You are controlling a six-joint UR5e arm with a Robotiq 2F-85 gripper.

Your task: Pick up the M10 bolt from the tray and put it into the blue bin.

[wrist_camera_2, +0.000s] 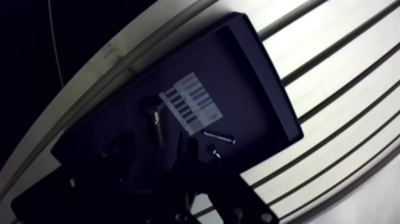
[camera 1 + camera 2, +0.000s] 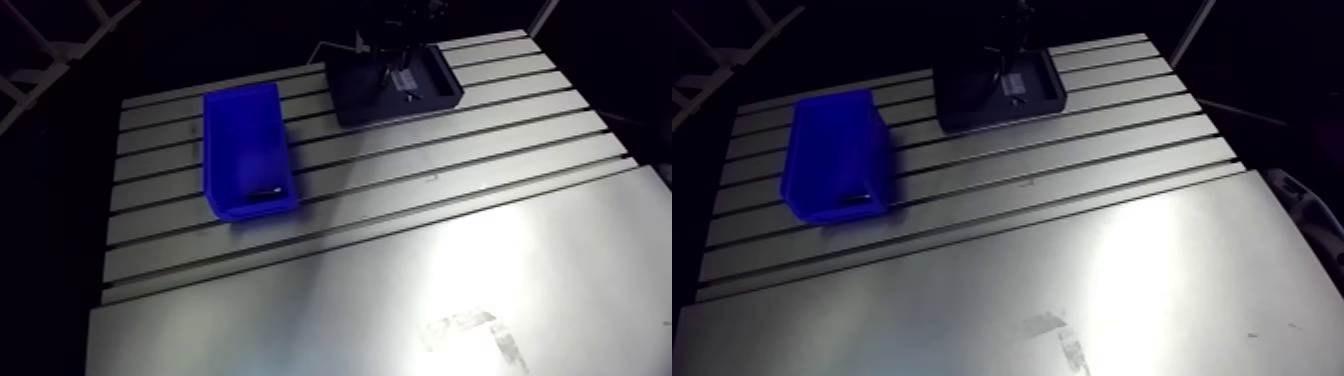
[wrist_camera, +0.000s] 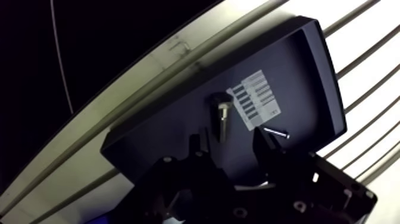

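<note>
- Tool hangs low over the tray, fingers spread, gripping nothing.
- Bolt lies in the tray, just ahead between the fingers.
- Bin sits apart on the counter.

Gripper points down, its 2 fingers apart.

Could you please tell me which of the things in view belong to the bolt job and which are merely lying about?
Job in hand:
- large steel bolt
- dark plastic tray it lies in
- blue plastic bin
- open end effector above the tray

Lying about:
- thin silver screw, in the tray
- white printed label, on the tray floor
</note>
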